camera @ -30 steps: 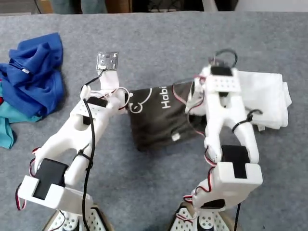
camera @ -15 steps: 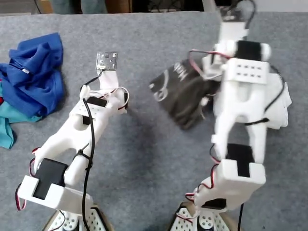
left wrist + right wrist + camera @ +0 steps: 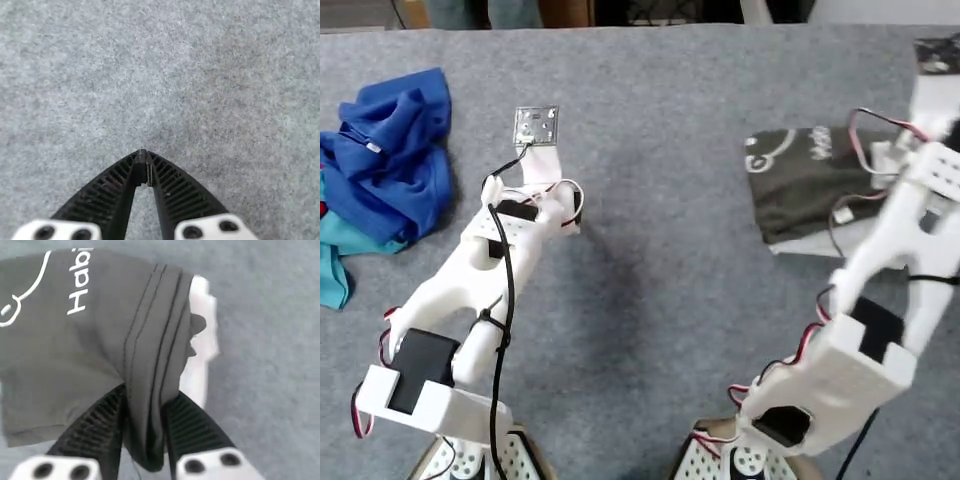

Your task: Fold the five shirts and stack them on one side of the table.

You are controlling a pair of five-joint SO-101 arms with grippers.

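Folded dark shirt (image 3: 802, 178) with white print lies on top of a folded white shirt (image 3: 798, 243). A strip of the white shirt shows under the dark shirt's edge on the side toward the arm bases. Cannot tell whether the dark shirt rests fully down on it.

Right jaws are pinched on the dark shirt's folded edge, with layers of cloth bunched between them. Right arm (image 3: 880, 300) reaches in beside the dark shirt.

Left jaws are fully closed, tips touching, gripping nothing, and they point down at the bare grey surface (image 3: 200, 75). Left arm (image 3: 490, 260) is well apart from the dark shirt.

Crumpled blue shirt heap (image 3: 395, 150) lies far from the dark shirt, at the opposite end of the surface, unfolded. Teal shirt (image 3: 335, 265) pokes out from under the heap.
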